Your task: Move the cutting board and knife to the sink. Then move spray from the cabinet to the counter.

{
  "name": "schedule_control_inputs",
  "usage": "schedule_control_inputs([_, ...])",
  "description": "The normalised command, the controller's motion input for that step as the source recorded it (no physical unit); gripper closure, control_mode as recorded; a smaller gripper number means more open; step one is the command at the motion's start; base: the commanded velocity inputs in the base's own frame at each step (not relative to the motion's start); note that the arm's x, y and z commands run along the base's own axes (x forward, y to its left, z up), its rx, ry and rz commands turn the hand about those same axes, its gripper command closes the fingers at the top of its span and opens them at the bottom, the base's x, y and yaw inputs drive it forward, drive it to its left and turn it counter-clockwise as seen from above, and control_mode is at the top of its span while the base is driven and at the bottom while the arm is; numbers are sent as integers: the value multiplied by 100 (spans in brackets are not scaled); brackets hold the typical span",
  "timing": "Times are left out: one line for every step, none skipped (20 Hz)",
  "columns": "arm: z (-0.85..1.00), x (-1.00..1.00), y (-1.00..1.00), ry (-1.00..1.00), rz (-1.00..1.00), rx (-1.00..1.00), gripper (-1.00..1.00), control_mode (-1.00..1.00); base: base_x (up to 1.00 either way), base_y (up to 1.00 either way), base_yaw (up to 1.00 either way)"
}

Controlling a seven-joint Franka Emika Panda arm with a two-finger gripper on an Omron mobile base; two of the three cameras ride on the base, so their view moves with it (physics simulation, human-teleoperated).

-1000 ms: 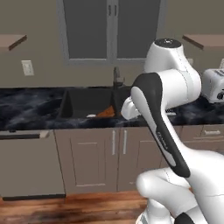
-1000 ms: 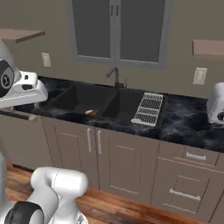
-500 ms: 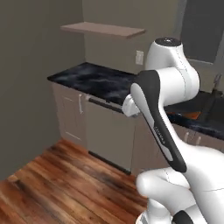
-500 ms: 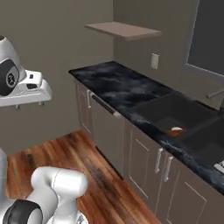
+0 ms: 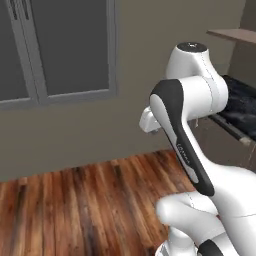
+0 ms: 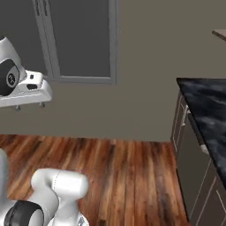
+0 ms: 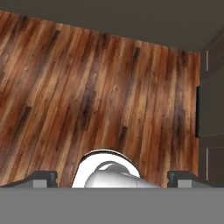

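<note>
Counter (image 6: 204,106), black with white veins, runs along the right edge of both base views, over brown drawer fronts; a brown shelf (image 5: 234,34) juts out above it. A grey-framed window is set in the wall beyond the wooden floor (image 7: 87,92). Hand (image 7: 112,176) hangs open and empty, pointing down at the floor

Your cameras have swung round with the base, so the whole scene has shifted rather than the things in it. The black recessed sink and its faucet, ahead of you a second ago, have left both base views. You now face a wooden plank floor (image 5: 90,205) and a beige wall, with the black marble-look counter (image 6: 207,110) at the right edge.
</note>
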Motion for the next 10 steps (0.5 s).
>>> schedule_control_inputs([0,0,0,0,0,0,-100,100,-1,3,100])
schedule_control_inputs([0,0,0,0,0,0,-100,100,0,3,100])
schedule_control_inputs([0,0,0,0,0,0,-100,100,0,4,100])
schedule_control_inputs([0,0,0,0,0,0,-100,100,0,1,100])
schedule_control_inputs([0,0,0,0,0,0,-100,100,0,0,100])
schedule_control_inputs([0,0,0,0,0,0,-100,100,0,0,100])
schedule_control_inputs([0,0,0,0,0,0,-100,100,0,0,100])
schedule_control_inputs([0,0,0,0,0,0,-100,100,0,0,100])
schedule_control_inputs([0,0,0,0,0,0,-100,100,0,0,100])
schedule_control_inputs([0,0,0,0,0,0,-100,100,0,0,99])
